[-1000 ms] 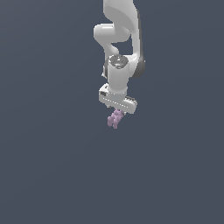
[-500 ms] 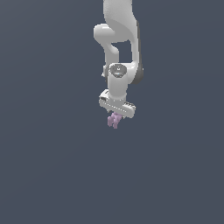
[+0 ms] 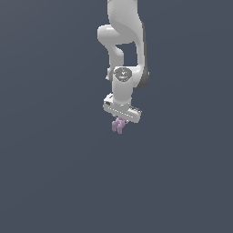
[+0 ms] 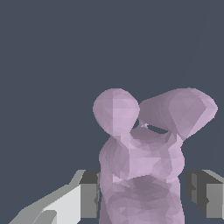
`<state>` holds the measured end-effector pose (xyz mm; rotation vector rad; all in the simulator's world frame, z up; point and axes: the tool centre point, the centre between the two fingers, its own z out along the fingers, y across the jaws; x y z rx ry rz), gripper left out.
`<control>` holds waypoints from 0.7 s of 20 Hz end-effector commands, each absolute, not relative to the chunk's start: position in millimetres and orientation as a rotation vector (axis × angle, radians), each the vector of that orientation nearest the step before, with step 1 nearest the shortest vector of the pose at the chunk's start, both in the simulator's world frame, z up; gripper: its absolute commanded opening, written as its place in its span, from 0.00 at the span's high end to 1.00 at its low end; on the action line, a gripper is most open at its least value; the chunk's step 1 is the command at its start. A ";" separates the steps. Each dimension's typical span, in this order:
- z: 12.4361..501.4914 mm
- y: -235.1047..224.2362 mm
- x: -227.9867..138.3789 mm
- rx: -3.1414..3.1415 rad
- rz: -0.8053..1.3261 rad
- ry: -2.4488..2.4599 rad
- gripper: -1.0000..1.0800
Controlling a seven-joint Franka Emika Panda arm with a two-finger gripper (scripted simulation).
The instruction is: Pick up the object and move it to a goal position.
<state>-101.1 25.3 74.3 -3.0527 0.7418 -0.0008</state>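
Observation:
The object (image 3: 118, 125) is a small lumpy pale lilac thing resting just under the white hand of the arm. My gripper (image 3: 119, 122) is open around the object, which sticks out below the fingers. In the wrist view the object (image 4: 142, 162) fills the middle, its two rounded lobes pointing away from the camera, and it sits loose between the two grey fingers (image 4: 89, 194). It rests on a plain dark surface.
The white arm (image 3: 125, 41) reaches down from the top of the exterior view. All around is a flat dark grey-blue backdrop with no other objects showing.
The hand has drifted slightly downward over the last second. There is no grip on the object yet.

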 end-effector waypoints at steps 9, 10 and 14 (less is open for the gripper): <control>81.6 28.2 -96.5 -3.053 -0.001 0.742 1.00; 84.2 29.2 -94.8 -3.053 -0.001 0.742 1.00; 99.1 34.9 -85.4 -3.053 -0.001 0.742 1.00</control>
